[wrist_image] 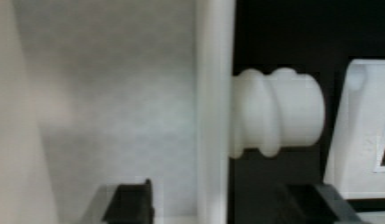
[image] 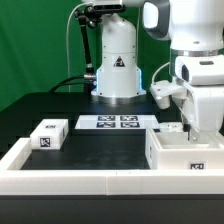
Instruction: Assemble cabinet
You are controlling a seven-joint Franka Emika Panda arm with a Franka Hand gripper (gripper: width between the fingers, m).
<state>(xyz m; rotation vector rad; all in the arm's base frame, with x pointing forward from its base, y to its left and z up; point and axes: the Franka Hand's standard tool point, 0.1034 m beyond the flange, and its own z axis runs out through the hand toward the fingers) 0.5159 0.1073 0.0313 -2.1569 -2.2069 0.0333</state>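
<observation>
A broad white wall of the cabinet [wrist_image: 82, 110] fills most of the picture, blurred and close to the camera, ending in a straight upright edge. Beside that edge a white ribbed knob [wrist_image: 278, 112] sticks out sideways, its rounded rings stacked one against another. Past the knob a white block [wrist_image: 370, 110] shows part of a black-and-white tag. Behind them lies the black table [wrist_image: 287, 40]. The gripper [wrist_image: 239, 205] shows two dark fingertips [wrist_image: 128, 203] standing well apart, with the wall's edge between them; neither visibly touches it.
</observation>
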